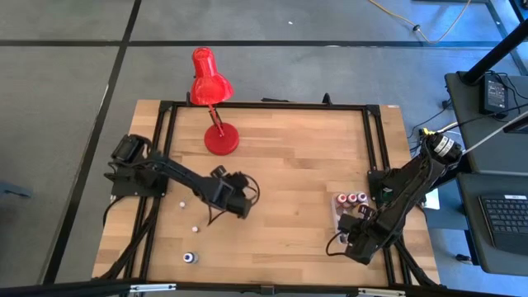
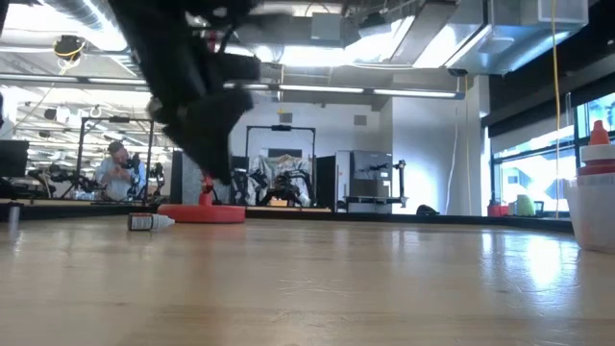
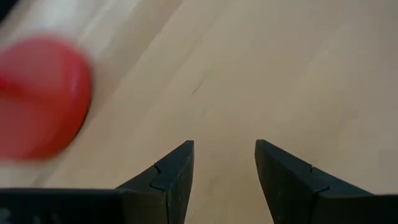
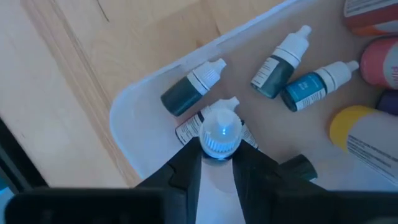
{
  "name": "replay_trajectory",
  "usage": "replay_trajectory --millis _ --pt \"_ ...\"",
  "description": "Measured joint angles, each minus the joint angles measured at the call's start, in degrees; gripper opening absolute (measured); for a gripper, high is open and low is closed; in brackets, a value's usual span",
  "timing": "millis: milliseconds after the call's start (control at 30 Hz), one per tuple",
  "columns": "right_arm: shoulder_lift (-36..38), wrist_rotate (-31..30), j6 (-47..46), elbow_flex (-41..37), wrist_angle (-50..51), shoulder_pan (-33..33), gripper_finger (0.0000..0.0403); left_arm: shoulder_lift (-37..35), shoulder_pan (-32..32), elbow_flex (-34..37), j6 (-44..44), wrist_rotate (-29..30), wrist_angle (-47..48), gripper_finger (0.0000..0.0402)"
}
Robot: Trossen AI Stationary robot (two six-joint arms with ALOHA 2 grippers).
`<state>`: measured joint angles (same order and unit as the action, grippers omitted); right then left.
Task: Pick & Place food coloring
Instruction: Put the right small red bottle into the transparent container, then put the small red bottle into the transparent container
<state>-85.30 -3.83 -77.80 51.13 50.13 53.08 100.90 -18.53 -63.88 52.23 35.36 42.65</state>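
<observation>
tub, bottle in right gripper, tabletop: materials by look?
Tub: translucent, frosted plastic by look; wood grain shows faintly through its rounded rim. Bottle between the right gripper's fingers: ribbed white cap, likely plastic; body hidden. Tabletop: pale wood planks, visible grain and seams, light sheen.

Two dark jointed arms, black cables, tapered notched fingers (image 3: 174,180).

Overhead straight down, low level across table (image 1: 289,165) — wrists close, forward.
</observation>
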Motion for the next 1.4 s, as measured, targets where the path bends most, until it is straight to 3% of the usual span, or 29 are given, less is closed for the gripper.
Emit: replay_trajectory --millis 333,500,633,900,1400 --pt "0.0 0.0 0.1 0.0 -1.3 0.0 0.0154 0.0 6.0 0.0 11.8 -9.7 14.9 0.0168" --pt "0.0 0.0 0.2 0.0 -1.3 0.0 0.0174 0.0 7.5 0.0 7.0 -9.7 15.6 0.0187" --pt "0.0 -0.1 0.3 0.0 -1.3 0.0 0.0178 0.0 7.5 0.0 4.7 -9.9 15.3 0.0196" --pt "0.0 -0.1 0.3 0.0 -1.3 0.0 0.0179 0.0 8.3 0.0 10.5 -16.5 15.3 0.0203" --pt "0.0 -1.6 0.5 0.0 -1.3 0.0 0.0179 0.0 8.2 0.0 11.1 -15.7 15.3 0.0244"
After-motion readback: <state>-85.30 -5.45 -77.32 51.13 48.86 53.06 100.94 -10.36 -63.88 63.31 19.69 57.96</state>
